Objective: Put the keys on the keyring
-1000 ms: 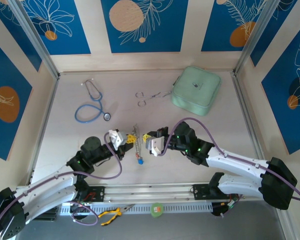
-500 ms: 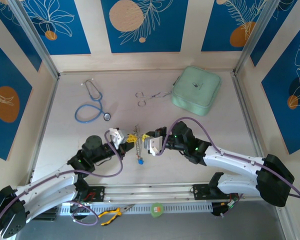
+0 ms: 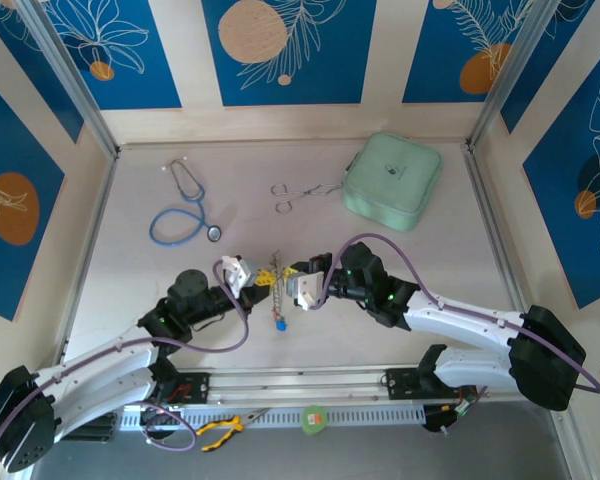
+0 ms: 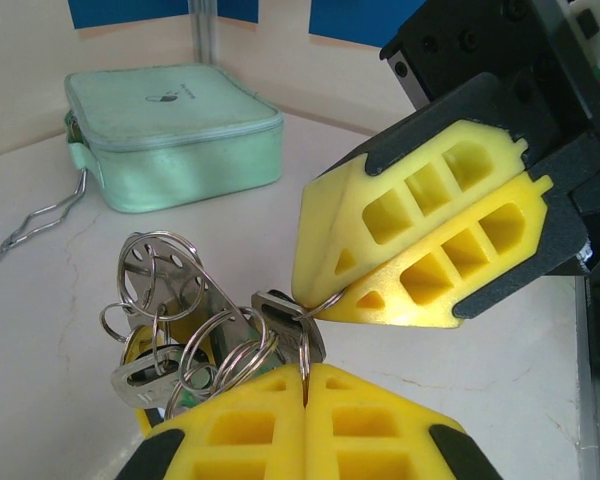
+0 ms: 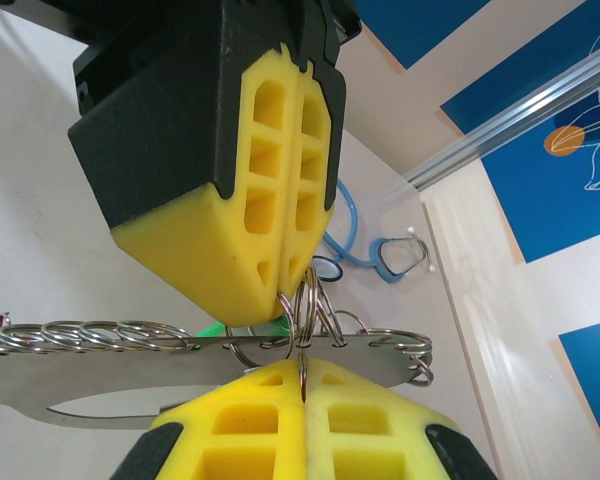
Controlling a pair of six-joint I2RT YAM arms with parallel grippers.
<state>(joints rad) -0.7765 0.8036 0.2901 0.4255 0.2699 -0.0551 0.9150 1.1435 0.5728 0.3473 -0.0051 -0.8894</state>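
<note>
The keyring, a flat pale metal loop with a row of holes, hangs between both grippers and carries several small split rings. A silver key and a green key head hang among them. A blue-headed key dangles below the bunch. In the left wrist view my left gripper is shut on a thin split ring. The right gripper's yellow fingers pinch that ring from above. My right gripper is likewise shut on a ring, with the left gripper's fingers just above. The two grippers, left and right, almost touch.
A mint-green zip pouch lies at the back right. Steel forceps lie beside it, and a blue stethoscope sits at the back left. Yellow-handled pliers rest on the rail at the near edge.
The two grippers have drawn a little closer together over the key bunch. The left one shifted right and the right one edged left.
</note>
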